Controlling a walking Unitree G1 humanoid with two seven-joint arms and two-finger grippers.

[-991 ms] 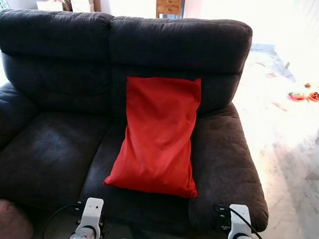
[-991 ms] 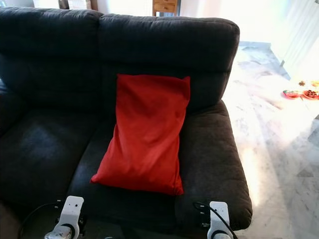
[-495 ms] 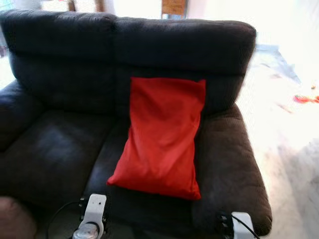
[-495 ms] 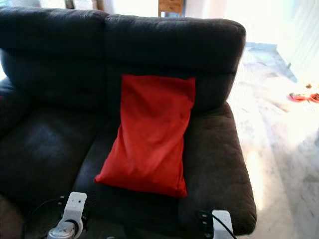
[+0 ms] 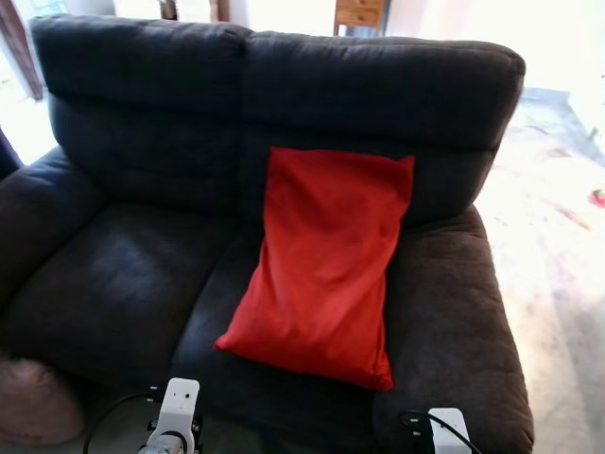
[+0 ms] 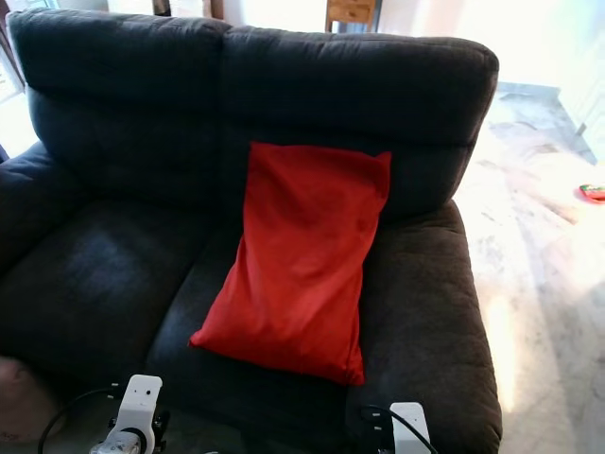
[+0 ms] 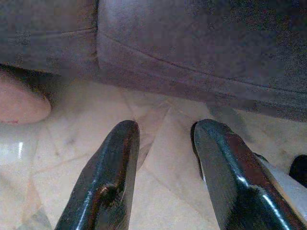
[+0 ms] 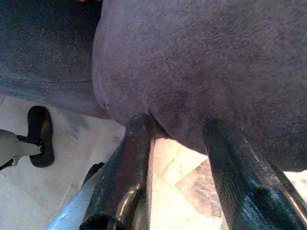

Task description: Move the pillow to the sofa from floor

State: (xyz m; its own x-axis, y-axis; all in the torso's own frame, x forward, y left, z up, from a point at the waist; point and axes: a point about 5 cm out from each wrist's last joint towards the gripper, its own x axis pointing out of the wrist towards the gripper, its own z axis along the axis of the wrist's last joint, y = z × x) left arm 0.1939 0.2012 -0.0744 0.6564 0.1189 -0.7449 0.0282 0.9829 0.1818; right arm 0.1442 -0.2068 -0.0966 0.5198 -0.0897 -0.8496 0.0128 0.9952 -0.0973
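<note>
- A red pillow (image 5: 321, 260) rests on a dark grey two-seat sofa (image 5: 123, 274), on the seat cushion at the robot's right.
- The pillow stands on its short side, its top edge leaning against the backrest and its bottom corners spread on the seat, close to the right armrest (image 5: 454, 312).
- The task is not done yet: a pinkish object still lies on the floor, while the red one is fully supported by the sofa, with nothing holding it.
- What remains is to pick up the pinkish object and put it on the sofa; no straightening of the red one looks necessary, though that is a judgement.
- Both arms hang low in front of the sofa, their pale wrist housings showing at the bottom of the head views.
- The left gripper (image 7: 163, 143) points down at the pale marble floor (image 7: 86, 158) just in front of the sofa base; its two black fingers (image 7: 108, 187) are spread apart with nothing between them.
- The right gripper (image 8: 175, 139) points toward the rounded front of the right armrest; its fingers are also parted and empty, and the tips appear close to the fabric, though contact cannot be confirmed.
- A pinkish rounded object (image 5: 33, 402) lies on the floor by the sofa's left front corner; what it is cannot be made out.
</note>
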